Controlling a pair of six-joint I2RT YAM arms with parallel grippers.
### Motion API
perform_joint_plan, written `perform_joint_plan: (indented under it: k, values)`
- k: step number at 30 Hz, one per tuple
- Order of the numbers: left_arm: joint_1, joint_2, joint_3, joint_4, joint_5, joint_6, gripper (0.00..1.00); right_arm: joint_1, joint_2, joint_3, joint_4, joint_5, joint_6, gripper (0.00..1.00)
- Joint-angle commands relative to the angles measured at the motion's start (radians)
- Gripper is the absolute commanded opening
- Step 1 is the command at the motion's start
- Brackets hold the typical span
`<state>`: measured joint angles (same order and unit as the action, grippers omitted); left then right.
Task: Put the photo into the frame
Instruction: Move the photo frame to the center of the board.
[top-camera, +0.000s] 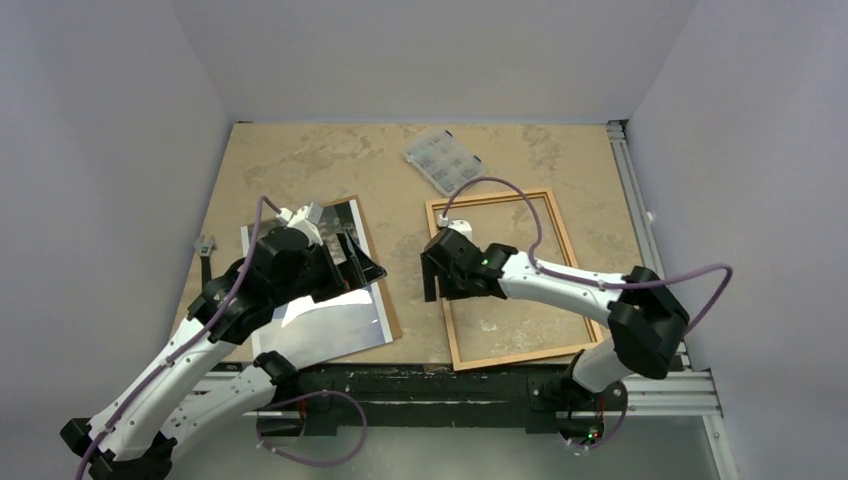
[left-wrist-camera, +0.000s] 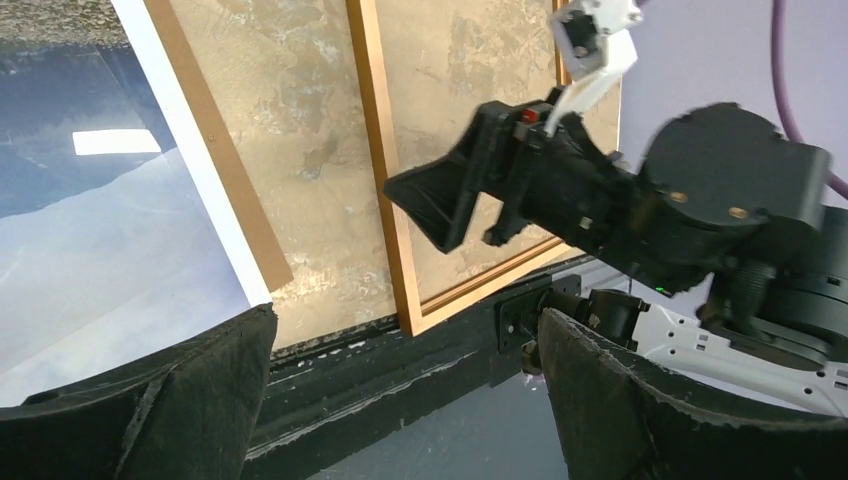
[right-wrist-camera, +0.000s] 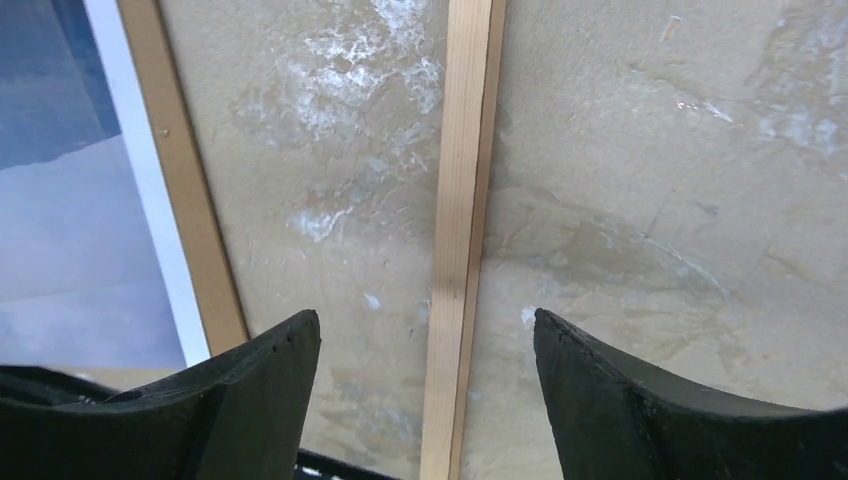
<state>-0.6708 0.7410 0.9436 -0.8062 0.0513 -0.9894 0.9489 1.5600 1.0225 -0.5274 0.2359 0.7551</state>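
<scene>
Tools both spread, empty: left tool (left-wrist-camera: 400, 330) over glossy white-bordered landscape photo (top-camera: 320, 330), bench (top-camera: 300, 160) front-left corner; right tool (right-wrist-camera: 425, 325) above orange-brown wooden frame (top-camera: 490, 197), front-right. Photo likely thin, floppy, slick; pinch its border.

The big glossy rectangular photo print (top-camera: 330, 320) is showing a dark blue band over pale grey, with a white border. The thin wooden frame (top-camera: 520, 354) is glowing orange-brown, the flat backing board (left-wrist-camera: 222, 150) is looking plain brown, and the stone-look tabletop (top-camera: 300, 160) is sporting mottled tan.
</scene>
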Motion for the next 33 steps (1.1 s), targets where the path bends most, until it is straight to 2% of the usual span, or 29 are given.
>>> perform_joint_plan:
  k: [1, 5, 9, 16, 24, 26, 33]
  values:
    - [-0.006, -0.019, 0.019, -0.013, -0.009, -0.006, 1.0, 0.011, -0.126, -0.076, -0.022, -0.006, -0.022, 0.75]
    - [-0.006, -0.004, 0.034, -0.017, -0.004, 0.002, 1.0, 0.058, -0.206, -0.16, -0.026, -0.026, -0.005, 0.73]
    - [-0.006, 0.002, 0.047, -0.03, 0.0, 0.009, 1.0, 0.11, -0.212, -0.201, -0.03, -0.032, 0.004, 0.69]
    - [-0.006, -0.004, 0.062, -0.055, -0.02, 0.02, 1.0, 0.159, -0.12, -0.203, -0.007, -0.028, 0.01, 0.45]
    - [-0.006, 0.022, 0.079, -0.078, -0.027, 0.036, 1.0, 0.182, 0.009, -0.155, 0.04, -0.027, 0.017, 0.32]
    - [-0.005, 0.024, 0.086, -0.085, -0.03, 0.039, 1.0, 0.181, 0.044, -0.132, 0.042, -0.021, 0.016, 0.21]
    - [-0.006, 0.003, 0.092, -0.095, -0.036, 0.032, 1.0, 0.179, 0.122, -0.022, 0.011, 0.008, 0.009, 0.01]
